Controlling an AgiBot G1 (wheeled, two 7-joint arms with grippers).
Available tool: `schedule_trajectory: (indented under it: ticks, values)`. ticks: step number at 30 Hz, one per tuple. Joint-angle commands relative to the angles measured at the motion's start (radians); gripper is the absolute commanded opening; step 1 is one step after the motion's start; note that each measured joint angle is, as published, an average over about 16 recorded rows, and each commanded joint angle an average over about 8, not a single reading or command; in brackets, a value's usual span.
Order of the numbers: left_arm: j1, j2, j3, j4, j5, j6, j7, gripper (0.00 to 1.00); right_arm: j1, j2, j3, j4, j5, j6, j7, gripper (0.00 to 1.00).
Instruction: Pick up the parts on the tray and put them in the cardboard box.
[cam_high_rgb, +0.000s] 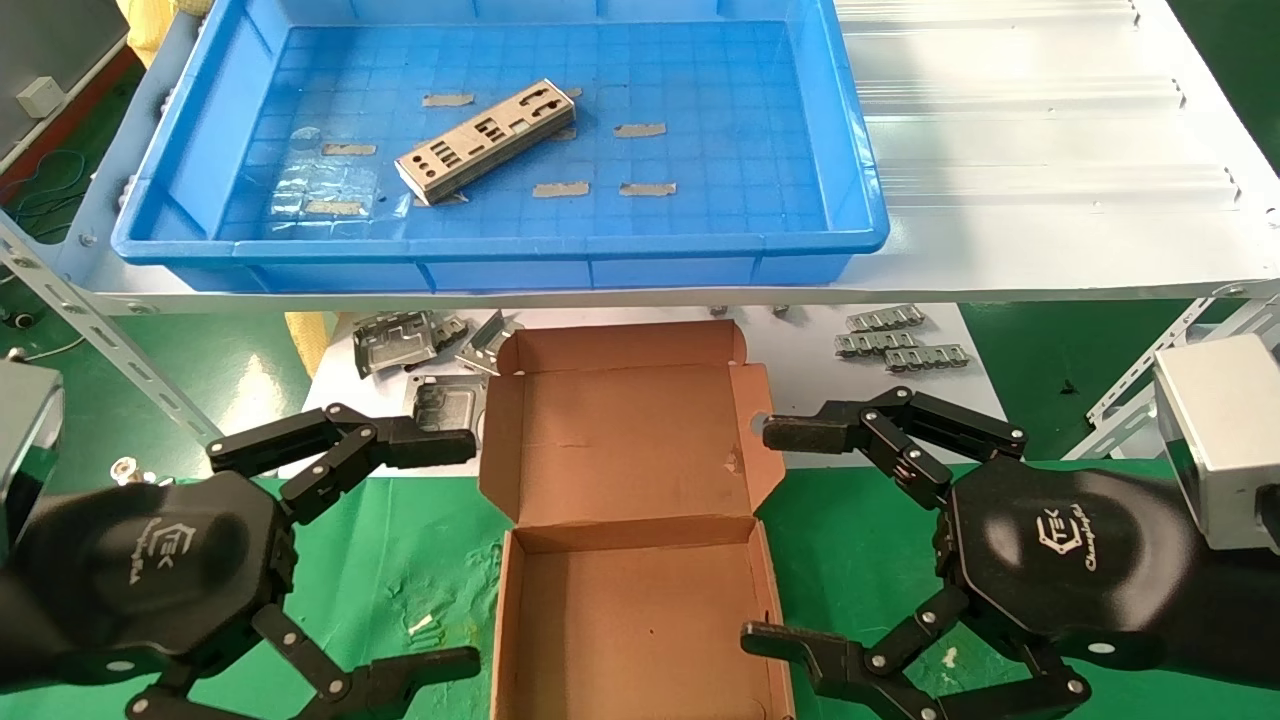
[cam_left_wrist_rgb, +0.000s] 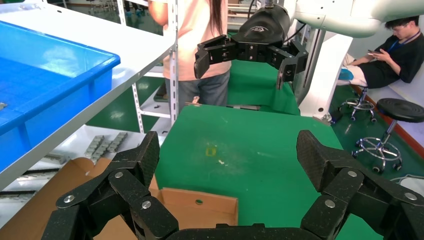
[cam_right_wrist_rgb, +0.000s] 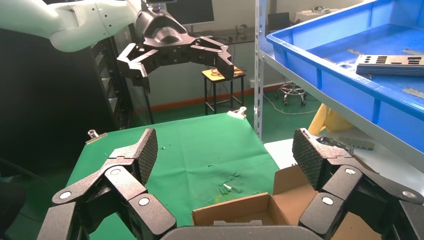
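Observation:
A stack of thin grey metal plates with cutouts (cam_high_rgb: 485, 140) lies slantwise in the blue tray (cam_high_rgb: 840, 150) on the upper shelf; it also shows in the right wrist view (cam_right_wrist_rgb: 390, 64). The open, empty cardboard box (cam_high_rgb: 630, 560) lies on the green table below, lid folded back. My left gripper (cam_high_rgb: 440, 560) is open and empty just left of the box. My right gripper (cam_high_rgb: 770, 535) is open and empty just right of it. Both hover high above the table.
Squarish stamped metal frames (cam_high_rgb: 400, 345) and small ridged strips (cam_high_rgb: 895, 340) lie on the white lower surface behind the box. Slanted metal shelf brackets (cam_high_rgb: 110, 340) stand at both sides. Tape bits (cam_high_rgb: 640, 130) stick to the tray floor.

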Motion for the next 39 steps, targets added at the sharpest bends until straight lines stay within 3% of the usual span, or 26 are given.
schedule_trajectory:
  ticks: [1, 34, 39]
  values:
    - [0.0, 0.0, 0.0, 0.0, 0.0, 0.0, 0.0, 1.0, 0.0, 0.0, 0.0, 0.0, 0.0, 0.0, 0.0, 0.0]
    - [-0.003, -0.003, 0.0, -0.002, 0.005, -0.002, -0.001, 1.0, 0.0, 0.0, 0.0, 0.0, 0.0, 0.0, 0.0, 0.0]
    - [-0.079, 0.012, 0.012, -0.021, 0.047, -0.024, -0.028, 1.0, 0.0, 0.0, 0.0, 0.0, 0.0, 0.0, 0.0, 0.0]
